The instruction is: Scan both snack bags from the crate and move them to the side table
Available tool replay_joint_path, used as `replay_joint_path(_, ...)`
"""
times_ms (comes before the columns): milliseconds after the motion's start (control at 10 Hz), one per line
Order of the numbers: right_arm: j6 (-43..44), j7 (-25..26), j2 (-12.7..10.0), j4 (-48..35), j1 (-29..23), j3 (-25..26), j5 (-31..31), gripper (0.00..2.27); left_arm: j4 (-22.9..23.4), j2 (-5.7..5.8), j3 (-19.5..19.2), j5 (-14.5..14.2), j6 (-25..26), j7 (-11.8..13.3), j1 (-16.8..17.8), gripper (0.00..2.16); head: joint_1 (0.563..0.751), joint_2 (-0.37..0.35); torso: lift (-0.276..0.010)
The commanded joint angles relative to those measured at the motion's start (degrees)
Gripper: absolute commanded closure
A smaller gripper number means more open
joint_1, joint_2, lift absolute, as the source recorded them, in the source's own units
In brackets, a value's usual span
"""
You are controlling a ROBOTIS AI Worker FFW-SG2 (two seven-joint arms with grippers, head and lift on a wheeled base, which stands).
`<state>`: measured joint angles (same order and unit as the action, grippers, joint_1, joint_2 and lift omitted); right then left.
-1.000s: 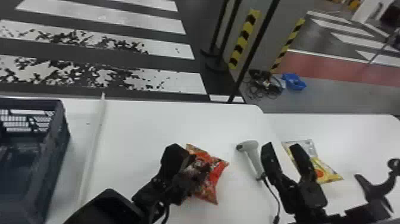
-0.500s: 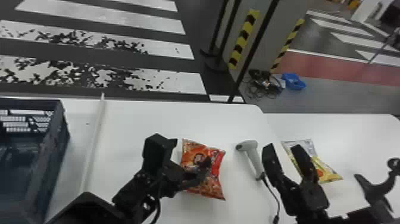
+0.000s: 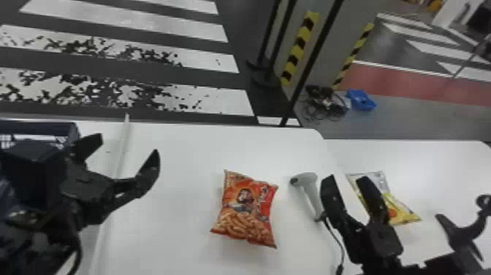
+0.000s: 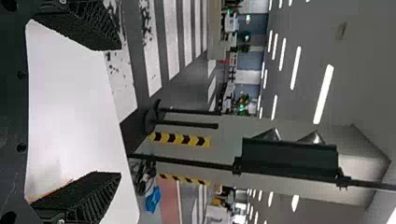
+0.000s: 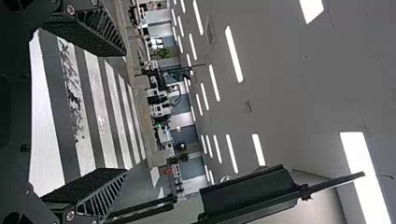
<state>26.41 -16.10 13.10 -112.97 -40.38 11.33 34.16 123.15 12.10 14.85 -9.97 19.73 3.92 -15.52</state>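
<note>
My left gripper (image 3: pixel 128 144) is wide open and empty. My right gripper (image 3: pixel 346 178) is open, empty too. The red bag (image 3: pixel 245 212) lies in from the table's (image 3: pixel 182 153) right edge, the yellow bag (image 3: pixel 400 210) near the side table's (image 3: pixel 438 161) left edge.

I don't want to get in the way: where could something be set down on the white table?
The white table looks bare between the left hand and the red bag, and beyond that bag to the far edge. It's crowded where the scanner, right hand and yellow bag bunch together.
</note>
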Motion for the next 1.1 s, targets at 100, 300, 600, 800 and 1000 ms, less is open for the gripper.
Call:
replay_joint_path(100,-0.53,0.01,0.52,0.91,0.48,-0.52,-2.17,0.11,9.31,3.02,-10.02,-2.25,0.09,-0.85,-8.3,0.03,0.695,-0.32,-0.095)
replay_joint_path(300,-0.71,0.01,0.61,2.22,0.56,-0.61,-4.72,0.1,10.89,3.98,-15.65,-4.09,-0.26,-1.64,-12.34,0.04,0.695,-0.231,-0.095)
replay_joint_path(600,-5.45,0.01,0.61,3.01,1.97,-2.1,-12.63,0.1,10.89,2.93,-22.06,-7.08,-3.6,-2.78,-18.23,0.03,0.695,-0.136,-0.095)
replay_joint_path(800,-15.65,0.01,0.61,2.31,3.64,-4.12,-16.23,0.1,10.98,1.52,-25.49,-8.05,-5.71,-3.04,-21.83,0.03,0.695,-0.047,-0.095)
replay_joint_path(1000,-25.67,0.01,0.87,-0.94,3.64,-6.67,-22.65,0.1,11.59,1.17,-26.81,-8.31,-6.41,-2.78,-24.21,0.03,0.695,0.026,-0.095)
